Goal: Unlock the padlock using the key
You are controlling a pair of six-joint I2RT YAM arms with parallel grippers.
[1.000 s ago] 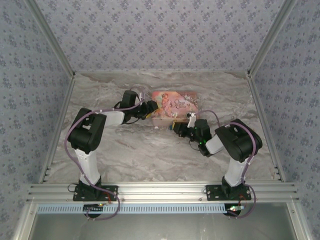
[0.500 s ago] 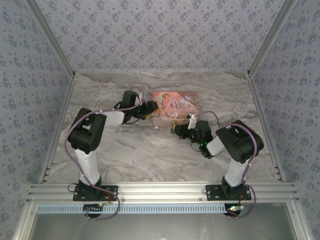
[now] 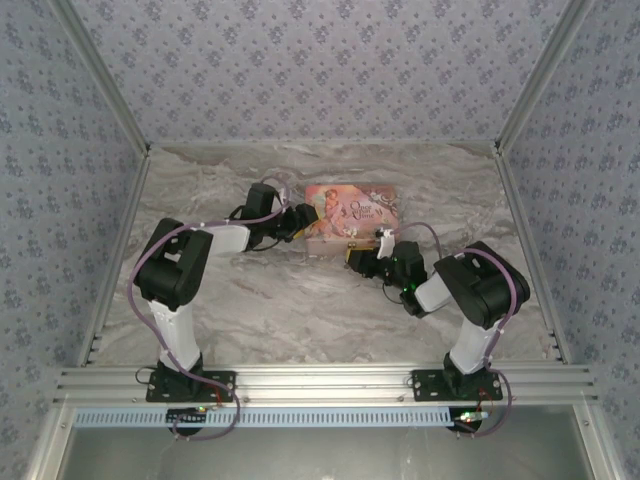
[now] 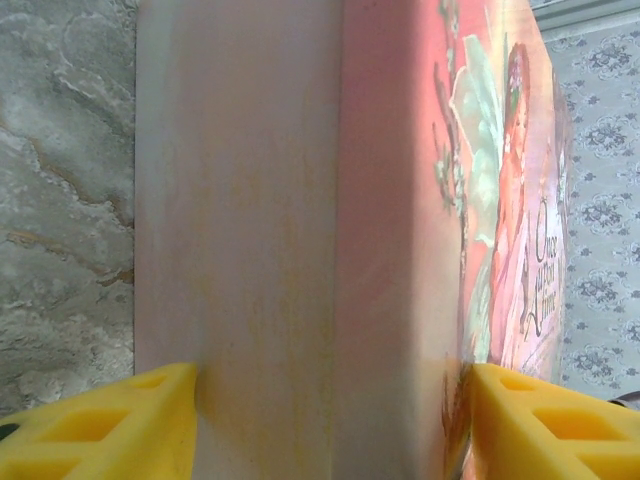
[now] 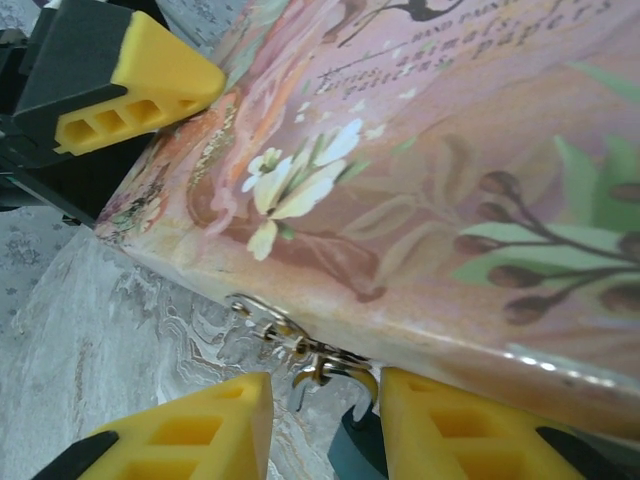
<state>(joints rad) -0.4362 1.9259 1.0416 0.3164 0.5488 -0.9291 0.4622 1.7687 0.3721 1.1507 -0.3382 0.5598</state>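
The right gripper (image 5: 325, 405) is hovering low over the marble table (image 5: 80, 330), at the front edge of the pink illustrated box (image 5: 450, 170). Its yellow fingers (image 5: 190, 430) are standing a little apart, with nothing pressed between them. The padlock (image 5: 355, 450) is sitting at the box's metal clasp (image 5: 262, 318), with its teal body in this gap, just beside one finger. Farther back, the left gripper (image 4: 332, 385) is pinching the box's end, one finger on each side.
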